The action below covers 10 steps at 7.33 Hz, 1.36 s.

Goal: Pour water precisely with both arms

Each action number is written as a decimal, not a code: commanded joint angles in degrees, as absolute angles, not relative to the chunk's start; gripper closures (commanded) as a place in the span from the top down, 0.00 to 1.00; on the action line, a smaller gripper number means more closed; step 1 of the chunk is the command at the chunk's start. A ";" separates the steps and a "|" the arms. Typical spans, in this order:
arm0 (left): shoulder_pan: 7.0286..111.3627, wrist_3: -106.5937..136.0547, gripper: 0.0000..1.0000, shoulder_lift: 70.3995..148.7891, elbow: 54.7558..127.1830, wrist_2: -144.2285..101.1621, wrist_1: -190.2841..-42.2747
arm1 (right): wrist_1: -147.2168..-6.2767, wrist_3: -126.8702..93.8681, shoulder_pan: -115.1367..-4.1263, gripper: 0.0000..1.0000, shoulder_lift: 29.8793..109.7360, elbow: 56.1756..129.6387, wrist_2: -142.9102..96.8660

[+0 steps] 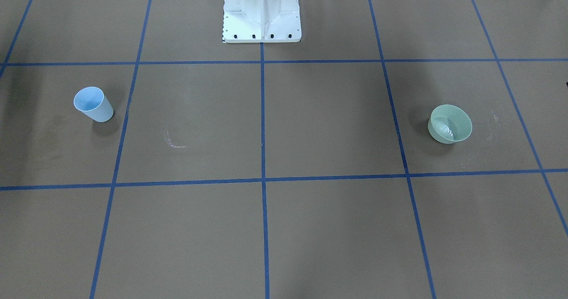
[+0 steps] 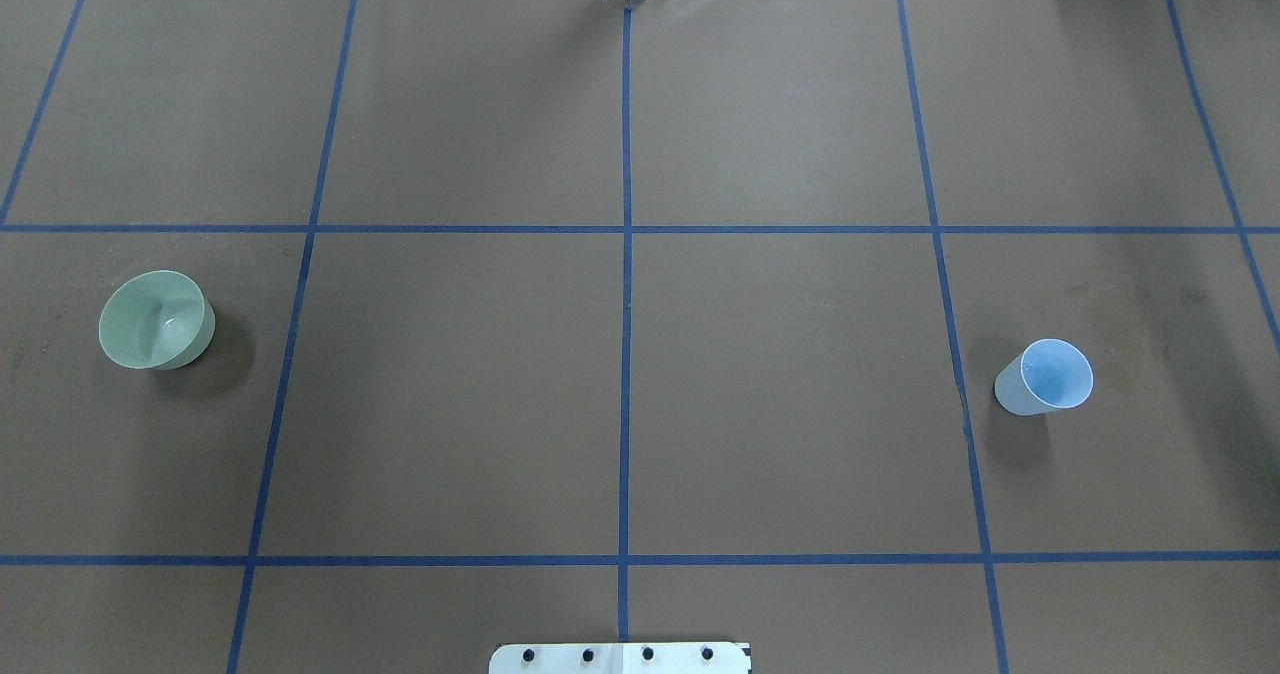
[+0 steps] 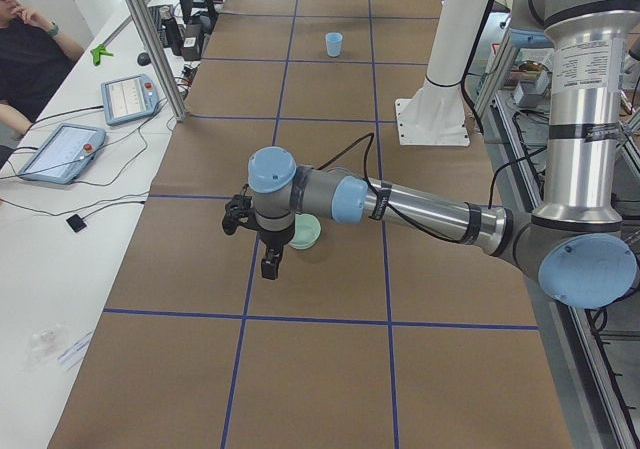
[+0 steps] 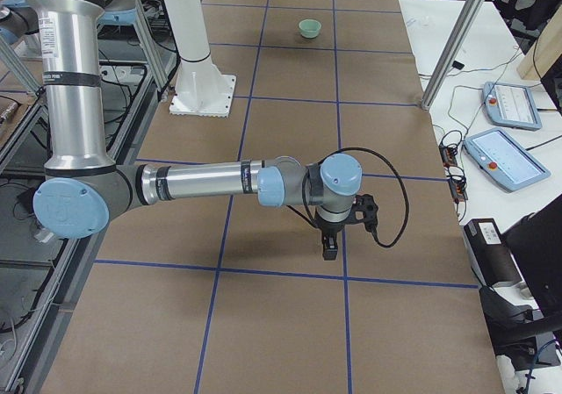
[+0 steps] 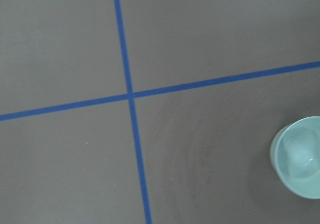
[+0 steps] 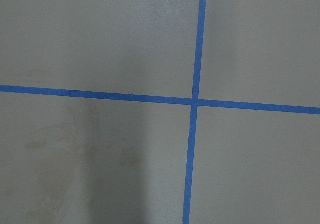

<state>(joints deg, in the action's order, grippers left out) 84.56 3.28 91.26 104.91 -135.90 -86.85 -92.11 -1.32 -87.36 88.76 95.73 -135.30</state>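
A light blue cup stands upright on the brown table on my right side. A pale green bowl stands on my left side, with faint glinting ripples of water inside. My left gripper hangs above the table just beside the bowl; it shows only in the exterior left view, and it is open. My right gripper hangs over the right side, seen only in the exterior right view, also open. The left wrist view shows the bowl at its right edge.
The white pedestal stands at the robot's side of the table. Blue tape lines divide the brown surface into squares. A seated person, control tablets and a metal post are beside the table.
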 commanded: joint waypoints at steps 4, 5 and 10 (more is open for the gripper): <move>61.73 49.20 1.00 87.63 101.97 -125.35 -115.19 | -92.11 -1.23 -87.36 0.99 88.86 96.33 -135.44; 61.35 49.31 1.00 87.63 98.99 -125.33 -118.70 | -92.11 -1.23 -87.36 0.99 89.03 96.33 -135.44; 55.57 49.22 1.00 87.71 94.40 -125.33 -122.43 | -92.11 -0.88 -87.36 0.99 89.30 96.33 -135.53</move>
